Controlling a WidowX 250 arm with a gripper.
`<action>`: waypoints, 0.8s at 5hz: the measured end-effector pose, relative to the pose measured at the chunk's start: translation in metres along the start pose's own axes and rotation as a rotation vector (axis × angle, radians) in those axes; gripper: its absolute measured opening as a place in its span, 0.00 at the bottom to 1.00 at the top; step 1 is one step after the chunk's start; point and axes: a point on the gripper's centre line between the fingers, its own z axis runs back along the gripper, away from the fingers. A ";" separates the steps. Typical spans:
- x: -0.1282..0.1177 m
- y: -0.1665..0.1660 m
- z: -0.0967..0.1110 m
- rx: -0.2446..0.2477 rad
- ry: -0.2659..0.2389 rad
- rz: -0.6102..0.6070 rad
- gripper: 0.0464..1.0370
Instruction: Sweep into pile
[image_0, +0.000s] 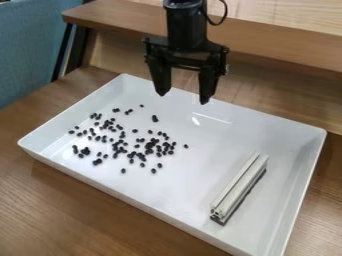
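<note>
End effector: we see it (183, 98) hanging above the far side of the tray, its two fingers pointing down and spread wide apart; it has hold of nothing.
Arm: we find it (186, 25) coming in from the top edge of the view, black, with a thin dark cable (225, 14) looping out beside it.
Black beans: we see these small, dark pieces (121, 145) scattered over the tray floor in the left half of the view. They lie closest together toward the middle of the spread, some touching, with looser ones around them and a few strays near the far side.
Grooved bar: we see it (239, 185) lying on the tray floor in the right part of the view, well apart from the beans, set at a slant, with a dark strip (246, 196) along its lower side.
Tray: we have it (180, 187) white, rectangular, with raised sloping walls, resting on the counter.
Counter: we see brown wood grain (80, 210) around the tray.
Behind: we make out a wooden ledge (274, 42) beyond the tray and a blue fabric surface (27, 45) at the upper left.
</note>
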 end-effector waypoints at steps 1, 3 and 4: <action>-0.001 0.000 -0.012 0.004 0.037 0.003 0.96; 0.020 -0.047 -0.052 0.001 0.085 -0.102 0.96; 0.010 -0.061 -0.063 -0.009 0.088 -0.136 0.96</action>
